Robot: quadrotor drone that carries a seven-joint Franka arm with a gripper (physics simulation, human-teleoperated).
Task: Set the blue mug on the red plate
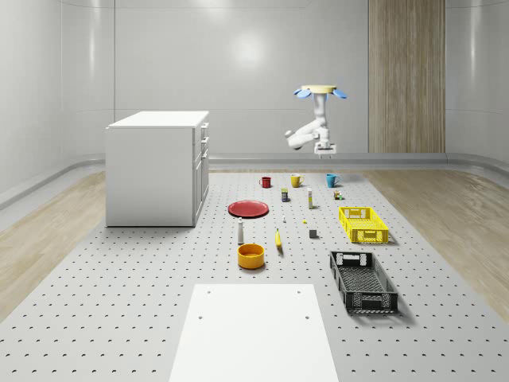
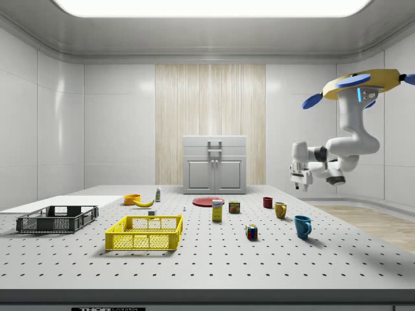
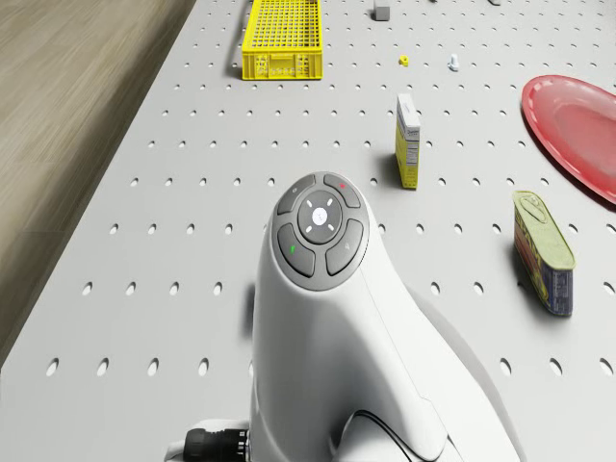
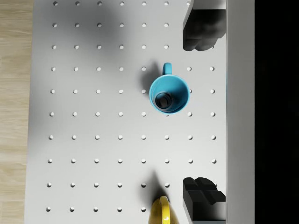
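Your drone (image 2: 363,83) hovers above the blue mug (image 4: 169,93), jaws spread and empty. The mug stands on the surface (image 1: 159,278), well apart from the red plate (image 1: 249,208); grasping and carrying remain.

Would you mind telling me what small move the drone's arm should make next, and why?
Probably a straight descent toward the blue mug. The drone hovers high above the table, and the tool hangs well above the upright mug, fingers spread wide on either side of it in the wrist view. The red plate lies further off, so grasping comes first.
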